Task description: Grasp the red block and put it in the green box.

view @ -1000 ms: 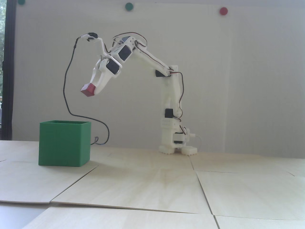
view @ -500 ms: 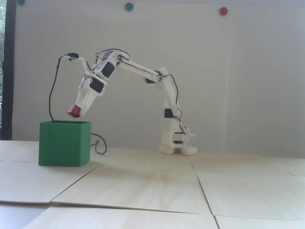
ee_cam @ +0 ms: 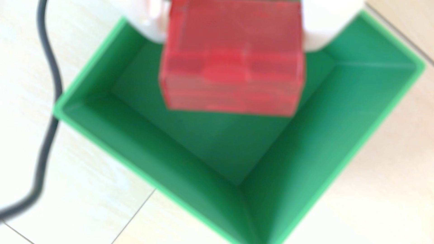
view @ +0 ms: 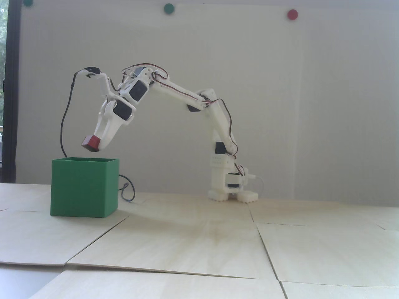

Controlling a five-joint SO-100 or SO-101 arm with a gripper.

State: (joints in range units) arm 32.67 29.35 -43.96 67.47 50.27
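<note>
Both fingers [ee_cam: 152,21] against red block [ee_cam: 231,58], above green box [ee_cam: 340,140].

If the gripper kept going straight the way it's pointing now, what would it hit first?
Probably the inside of the green box: the gripper, shut on the red block, points down into its open top.

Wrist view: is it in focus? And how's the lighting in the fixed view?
Wrist view: soft throughout; the red block, the white fingers and the green box rim all have blurred edges, and the pale table is washed out. Fixed view: sharper but dim and hazy, with muted colours and a faint arm shadow on the table.
</note>
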